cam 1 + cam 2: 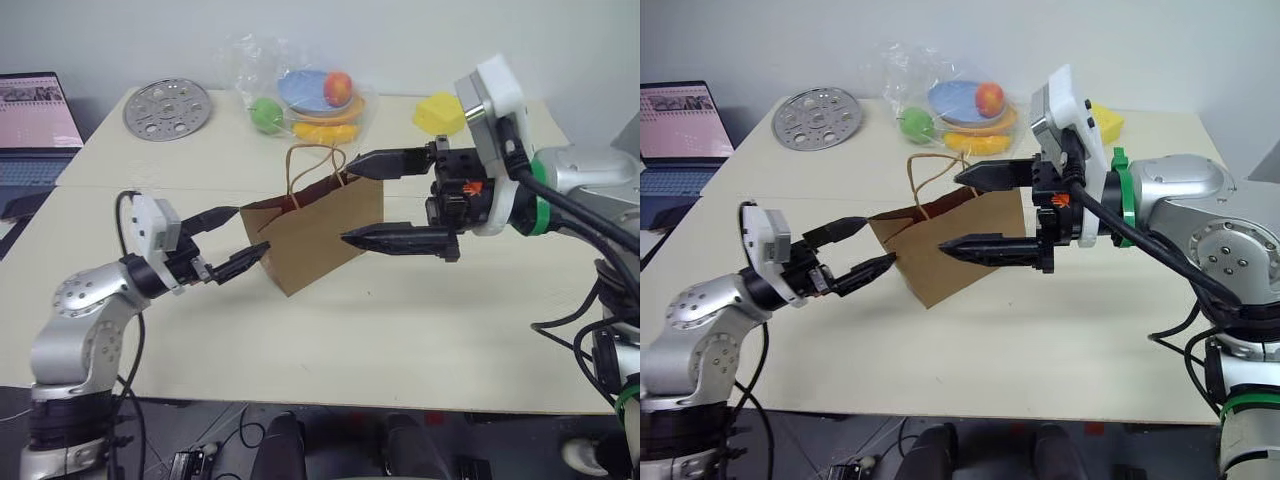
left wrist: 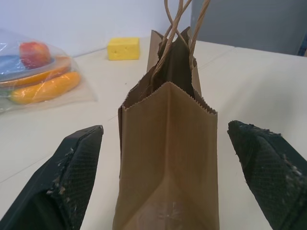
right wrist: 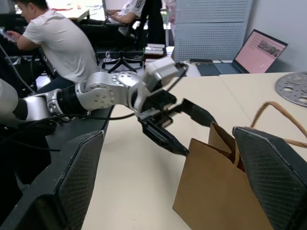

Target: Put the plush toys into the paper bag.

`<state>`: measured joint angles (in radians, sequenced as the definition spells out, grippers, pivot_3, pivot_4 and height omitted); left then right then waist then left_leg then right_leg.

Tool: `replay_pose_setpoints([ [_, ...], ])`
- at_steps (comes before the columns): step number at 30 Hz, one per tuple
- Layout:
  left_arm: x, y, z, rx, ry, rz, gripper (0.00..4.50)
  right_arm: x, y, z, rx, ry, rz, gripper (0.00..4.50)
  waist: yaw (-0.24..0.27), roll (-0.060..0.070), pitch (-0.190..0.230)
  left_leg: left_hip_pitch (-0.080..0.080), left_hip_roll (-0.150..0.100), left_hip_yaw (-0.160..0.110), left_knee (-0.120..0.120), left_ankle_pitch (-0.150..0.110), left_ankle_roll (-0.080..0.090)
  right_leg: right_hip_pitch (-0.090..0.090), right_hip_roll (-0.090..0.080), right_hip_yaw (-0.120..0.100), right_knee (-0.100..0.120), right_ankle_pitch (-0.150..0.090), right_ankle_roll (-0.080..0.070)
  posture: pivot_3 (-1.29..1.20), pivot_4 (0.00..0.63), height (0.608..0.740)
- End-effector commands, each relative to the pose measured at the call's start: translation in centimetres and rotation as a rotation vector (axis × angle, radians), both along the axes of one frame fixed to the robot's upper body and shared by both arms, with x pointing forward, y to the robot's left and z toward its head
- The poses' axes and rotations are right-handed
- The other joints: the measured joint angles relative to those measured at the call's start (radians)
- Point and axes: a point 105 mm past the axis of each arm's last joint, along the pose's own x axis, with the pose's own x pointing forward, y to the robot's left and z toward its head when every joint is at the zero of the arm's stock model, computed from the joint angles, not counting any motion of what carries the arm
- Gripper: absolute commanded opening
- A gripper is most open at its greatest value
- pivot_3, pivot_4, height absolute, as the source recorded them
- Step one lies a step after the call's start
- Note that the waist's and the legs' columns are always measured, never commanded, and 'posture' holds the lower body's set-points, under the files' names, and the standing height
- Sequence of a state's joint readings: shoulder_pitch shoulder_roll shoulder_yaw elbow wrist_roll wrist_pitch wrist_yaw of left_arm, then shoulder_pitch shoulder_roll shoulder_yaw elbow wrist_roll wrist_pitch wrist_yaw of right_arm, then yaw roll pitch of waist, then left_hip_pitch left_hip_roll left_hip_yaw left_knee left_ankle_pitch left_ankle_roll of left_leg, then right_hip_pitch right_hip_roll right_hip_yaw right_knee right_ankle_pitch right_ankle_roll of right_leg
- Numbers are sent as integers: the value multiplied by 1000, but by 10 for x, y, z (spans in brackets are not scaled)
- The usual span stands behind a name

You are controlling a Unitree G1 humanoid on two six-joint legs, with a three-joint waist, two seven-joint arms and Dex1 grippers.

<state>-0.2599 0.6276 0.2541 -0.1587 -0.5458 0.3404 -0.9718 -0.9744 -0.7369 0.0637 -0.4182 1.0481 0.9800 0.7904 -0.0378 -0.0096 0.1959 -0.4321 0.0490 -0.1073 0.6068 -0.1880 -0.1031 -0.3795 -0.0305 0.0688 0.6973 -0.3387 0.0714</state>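
The brown paper bag stands upright on the middle of the table, its loop handles sticking up. My left gripper is open at the bag's left narrow end, one finger on each side of that end without touching it. My right gripper is open and points left; its upper finger is level with the bag's top edge and its lower finger is in front of the bag's side. Nothing is held in either gripper. The plush toys are out of view; I cannot see into the bag.
A clear plastic bag with a blue plate and hard fruits lies at the back of the table. A yellow block sits to its right and a perforated metal disc to its left. A laptop is at far left. A person sits beyond the table.
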Motion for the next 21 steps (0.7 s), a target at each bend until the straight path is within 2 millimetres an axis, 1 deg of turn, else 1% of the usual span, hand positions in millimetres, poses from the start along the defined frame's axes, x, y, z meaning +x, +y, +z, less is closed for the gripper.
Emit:
replay_pose_setpoints([
  [1, 4, -10, 4, 18, -49, -39, 4464, -5, 2, 3, -21, -39, 24, 4500, 3, 0, 0, 0, 0, 0, 0, 0, 0, 0, 0, 0, 0, 0, 0, 0, 150, 740],
  [4, 7, -15, -2, 38, -46, -61, 4464, -4, 4, 2, -17, -35, 16, 4500, 4, 0, 0, 0, 0, 0, 0, 0, 0, 0, 0, 0, 0, 0, 0, 0, 150, 740],
  [8, 18, -19, -7, 61, -61, -46, 4464, 3, 0, -1, -15, -42, -30, 4500, 5, 0, 0, 0, 0, 0, 0, 0, 0, 0, 0, -1, 0, 0, 0, 0, 150, 740],
  [9, 19, -19, -7, 47, -55, -45, 4291, 4, -1, -1, -13, -38, -43, 4500, 5, 0, 0, 0, 0, 0, 0, 0, 0, 0, 0, 0, 0, 0, 0, 0, 150, 740],
  [12, 19, -20, -7, 33, -48, -50, 3658, 6, -3, -2, -12, -35, -60, 4500, 4, 0, 0, 0, 0, 0, 0, 0, 0, 0, 0, 0, 0, 0, 0, 0, 150, 740],
  [14, 20, -21, -4, 19, -48, -56, 2987, 6, -3, -2, -9, -35, -70, 4500, 3, 0, 0, 0, 0, 0, 0, 0, 0, 0, 0, -1, 1, 0, 0, 0, 150, 740],
  [17, 21, -24, -2, 15, -55, -61, 2138, 8, -5, -3, -12, -39, -87, 4500, 4, 0, 0, 0, 0, 0, 0, 0, 0, 0, 0, -1, 0, 0, 0, 0, 150, 740],
  [18, 21, -25, -1, 12, -55, -62, 1764, 8, -5, -3, -14, -42, -90, 4500, 4, 0, 0, 0, 0, 0, 0, 0, 0, 0, 0, -1, 0, 0, 0, 0, 150, 740],
  [21, 21, -25, 1, 7, -53, -67, 853, 9, -6, -5, -17, -39, -100, 4500, 4, 0, 0, 0, 0, -1, 0, 0, 0, 0, 0, -1, 1, 0, 0, 0, 150, 740],
])
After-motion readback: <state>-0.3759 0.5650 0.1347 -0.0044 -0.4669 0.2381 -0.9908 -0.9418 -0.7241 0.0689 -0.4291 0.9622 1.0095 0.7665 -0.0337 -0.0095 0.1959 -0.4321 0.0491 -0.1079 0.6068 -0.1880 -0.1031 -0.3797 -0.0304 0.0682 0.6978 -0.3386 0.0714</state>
